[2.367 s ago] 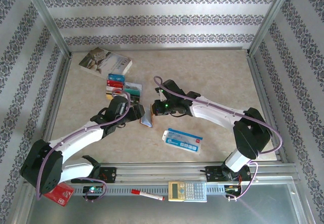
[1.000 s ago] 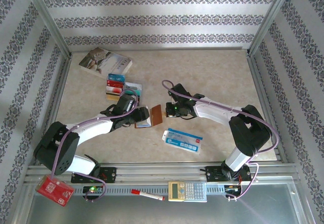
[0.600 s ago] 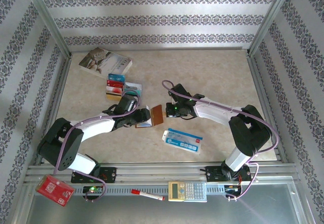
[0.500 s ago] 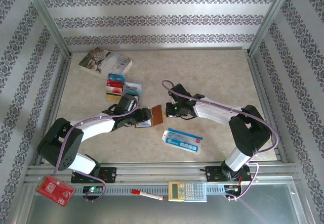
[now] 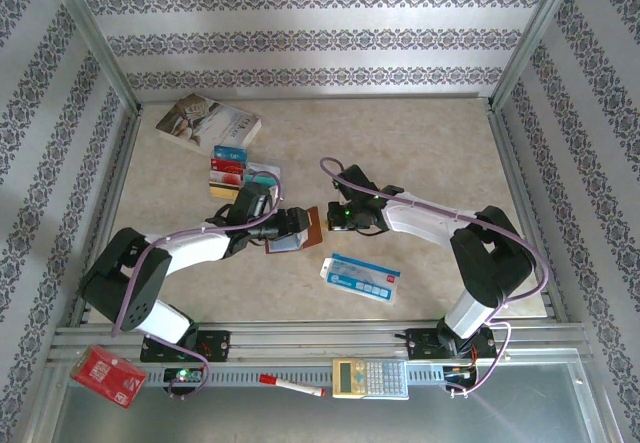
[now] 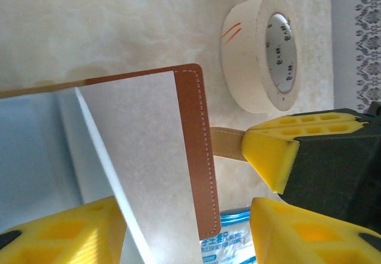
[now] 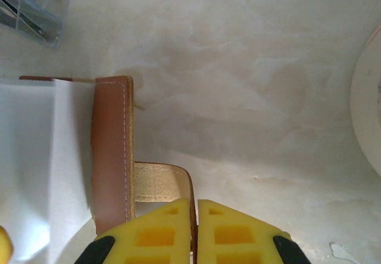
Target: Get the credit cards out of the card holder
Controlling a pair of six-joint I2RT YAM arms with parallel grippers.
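Observation:
The brown leather card holder (image 5: 308, 228) is held open at mid-table between both arms. My right gripper (image 5: 329, 219) is shut on its tan strap (image 7: 156, 180), fingertips (image 7: 193, 219) pressed together on it. My left gripper (image 5: 290, 225) reaches in from the left. It stands open (image 6: 186, 235), one yellow finger on each side of the holder's brown cover edge (image 6: 196, 157) and a white leaf or card (image 6: 137, 157), with a gap on the right side. Several credit cards (image 5: 228, 168) lie on the table behind the left arm.
A white tape roll (image 6: 262, 52) lies just beyond the holder. The blue-and-white packet (image 5: 361, 276) lies in front of it, a book (image 5: 207, 123) at the back left. On the front rail are a red packet (image 5: 108, 375), a pen (image 5: 290, 385) and a calculator (image 5: 369, 376).
My left gripper has slid right, up to the holder, and its jaws have narrowed a little around the free edge. The right gripper has kept its hold on the strap while moving right.

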